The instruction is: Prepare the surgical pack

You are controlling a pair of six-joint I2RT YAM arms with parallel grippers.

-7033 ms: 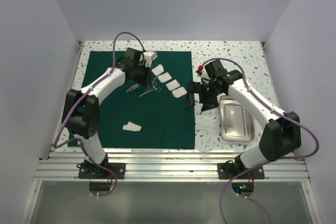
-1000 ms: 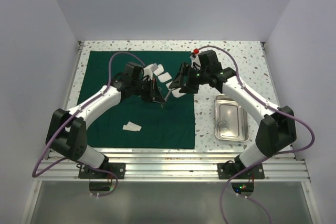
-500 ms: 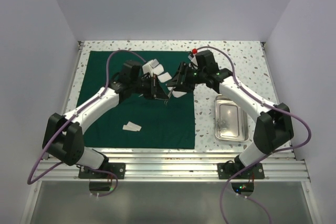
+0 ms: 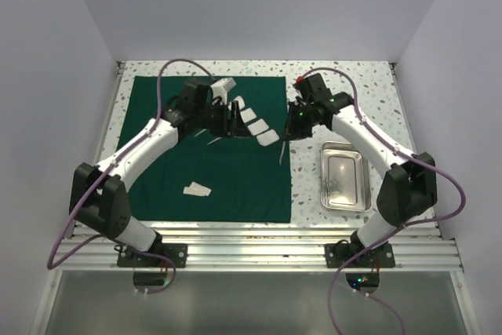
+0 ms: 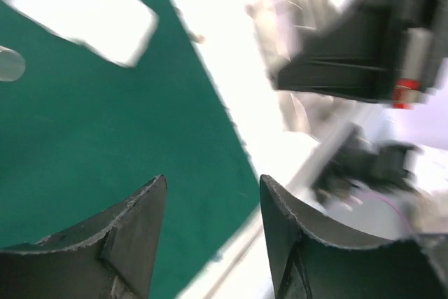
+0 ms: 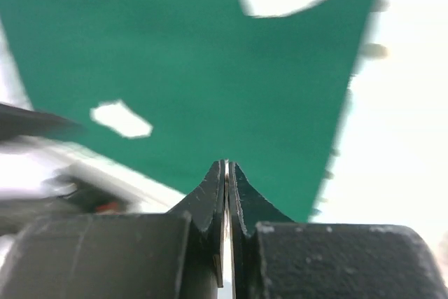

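My fingers (image 5: 129, 243) are matt black plastic, rough at the edges. Cloth (image 4: 204, 170): dull green weave. Tray (image 4: 351, 169): glossy steel (as is the thin instrument (image 6: 225, 243) between my right fingers). Gauze (image 4: 257, 127) soft white; surface (image 4: 345, 84) speckled, smooth.

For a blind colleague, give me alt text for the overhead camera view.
Two robot arms meet over a dark green cloth: the right end effector pinches a thin silvery instrument at the cloth's right edge, the left end effector is open beside white gauze squares. A steel tray lies to the right.
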